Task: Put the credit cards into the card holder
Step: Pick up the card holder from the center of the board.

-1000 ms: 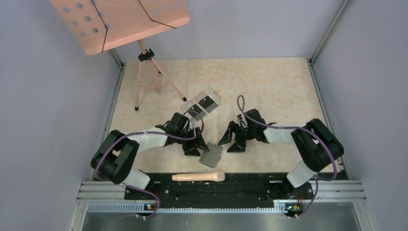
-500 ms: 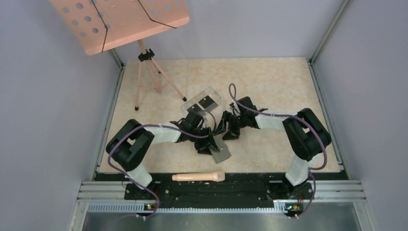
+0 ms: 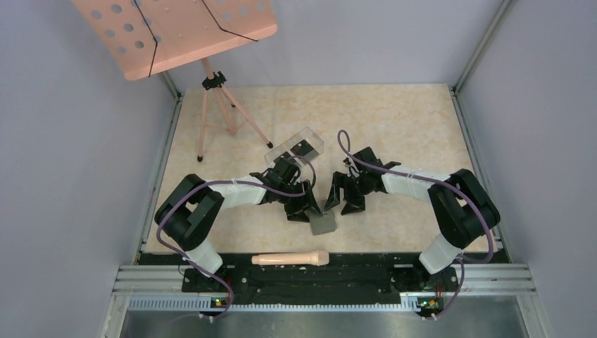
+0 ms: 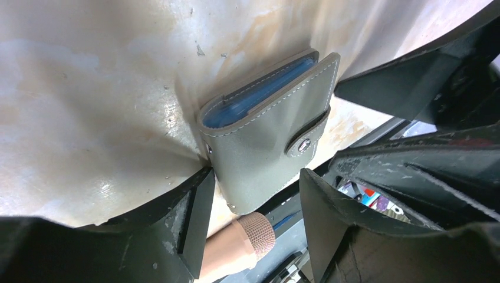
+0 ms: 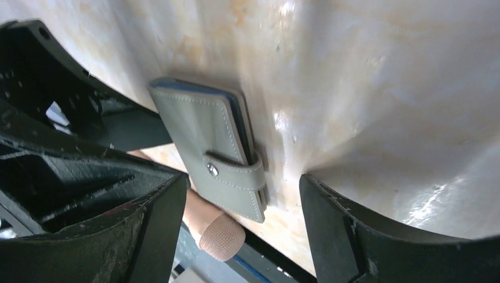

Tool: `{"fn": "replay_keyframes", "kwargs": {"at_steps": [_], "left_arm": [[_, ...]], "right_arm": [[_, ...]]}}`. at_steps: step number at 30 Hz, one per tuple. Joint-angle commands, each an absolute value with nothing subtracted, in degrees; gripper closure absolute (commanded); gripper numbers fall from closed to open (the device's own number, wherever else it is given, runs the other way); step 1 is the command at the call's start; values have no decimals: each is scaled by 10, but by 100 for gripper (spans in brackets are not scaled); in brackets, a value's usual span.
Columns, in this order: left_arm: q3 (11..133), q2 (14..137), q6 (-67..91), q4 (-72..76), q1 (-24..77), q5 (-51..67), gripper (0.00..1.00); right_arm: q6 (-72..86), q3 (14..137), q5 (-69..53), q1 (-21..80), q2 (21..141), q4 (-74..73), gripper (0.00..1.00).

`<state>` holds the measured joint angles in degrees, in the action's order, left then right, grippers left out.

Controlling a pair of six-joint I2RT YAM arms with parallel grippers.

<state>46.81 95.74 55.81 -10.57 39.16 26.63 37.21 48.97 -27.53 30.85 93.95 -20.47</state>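
The card holder (image 3: 324,223) is a gray wallet, folded with its snap tab fastened, on the table near the front edge. My left gripper (image 3: 304,209) is open just left of it. In the left wrist view the wallet (image 4: 265,135) lies between the spread fingers, and one finger (image 4: 197,206) is at its corner. My right gripper (image 3: 345,201) is open just to the wallet's right. The right wrist view shows the wallet (image 5: 206,141) ahead of the open jaws (image 5: 242,200). Black credit cards (image 3: 303,148) lie in a clear plastic box (image 3: 294,149) behind my left arm.
A peach microphone (image 3: 290,259) lies on the black rail in front of the wallet, and its mesh head shows in both wrist views (image 4: 259,233) (image 5: 221,236). A peach music stand (image 3: 176,32) on a tripod (image 3: 218,105) stands at the back left.
The wallet has shifted right and looks narrower from above. My left gripper followed it to the right. My right gripper came in leftward, then drew back slightly.
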Motion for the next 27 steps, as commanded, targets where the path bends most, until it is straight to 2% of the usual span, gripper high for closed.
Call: {"fn": "replay_keyframes", "kwargs": {"at_steps": [1, 6, 11, 13, 15, 18, 22, 27], "left_arm": [[445, 962, 555, -113, 394, 245, 39], [430, 957, 570, -70, 394, 257, 41], [416, 950, 587, -35, 394, 271, 46], [413, 941, 589, -34, 394, 267, 46], [411, 928, 591, -35, 394, 261, 47], [412, 901, 590, -48, 394, 246, 47], [422, 860, 582, -81, 394, 218, 43], [435, 775, 567, -139, 393, 158, 31]], "right_arm": [[383, 427, -309, 308, 925, -156, 29], [436, 369, -377, 305, 935, -28, 33], [445, 368, -396, 305, 946, 13, 46], [446, 369, -397, 304, 941, 13, 57], [447, 369, -393, 303, 930, 9, 78], [445, 373, -392, 302, 912, 2, 98], [439, 389, -386, 298, 873, -27, 100], [445, 407, -382, 278, 802, -45, 100]]}}
